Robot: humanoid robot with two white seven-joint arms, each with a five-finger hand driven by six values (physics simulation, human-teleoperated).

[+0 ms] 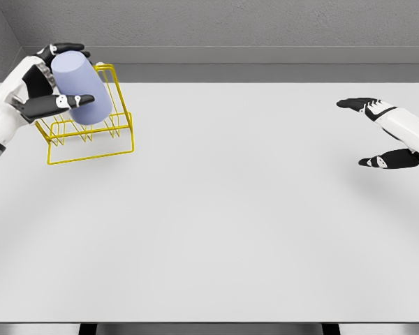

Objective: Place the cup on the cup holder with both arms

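Observation:
A pale lavender cup [80,87] is tilted over the yellow wire cup holder [112,143] at the table's far left. My left hand [45,87] is shut on the cup, thumb across its front and fingers over its top. The cup's lower end overlaps the rack's upper wires; I cannot tell whether it rests on them. My right hand [377,132] hovers at the right edge of the table, far from the cup, fingers spread and holding nothing.
The white table [223,209] stretches wide between the two hands. A grey wall runs along its far edge, and the rack stands close to the table's left edge.

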